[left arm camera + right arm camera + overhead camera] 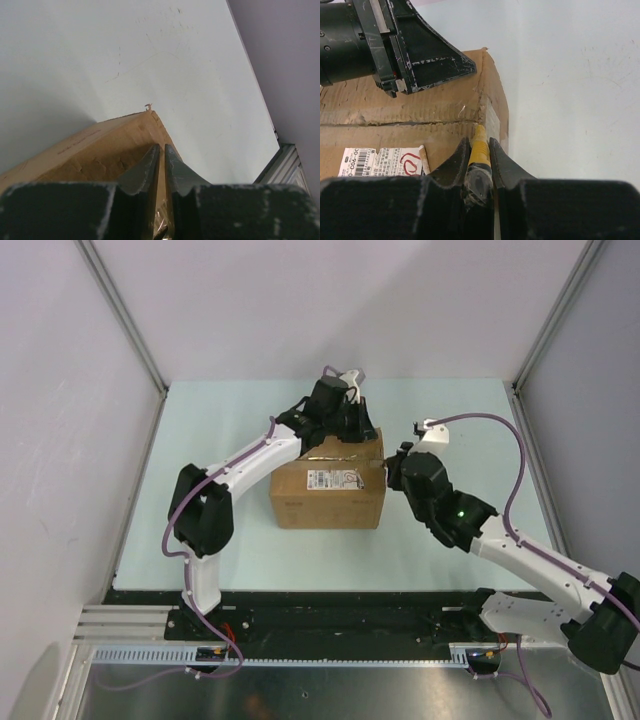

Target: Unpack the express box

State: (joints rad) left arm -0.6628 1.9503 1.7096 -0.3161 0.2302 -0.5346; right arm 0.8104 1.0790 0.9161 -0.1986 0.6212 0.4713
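Note:
The express box [328, 488] is a brown cardboard box with a white label [333, 479], standing mid-table with its top flaps down. My left gripper [360, 425] rests on the box's far top edge with its jaws together; in the left wrist view [161, 146] its fingertips lie over the box's far corner [100, 150]. My right gripper [388, 472] is at the box's right top edge, shut on a yellow utility knife [480, 150]. The knife's tip touches the centre seam [395, 123] at the right end of the box [420, 105]. The left gripper [467, 64] shows lying on the far flap.
The pale green table [450, 410] is enclosed by white walls with metal posts at the back corners. The right arm's cable [515, 455] loops above the table to the right of the box. A black rail runs along the near edge [330, 605].

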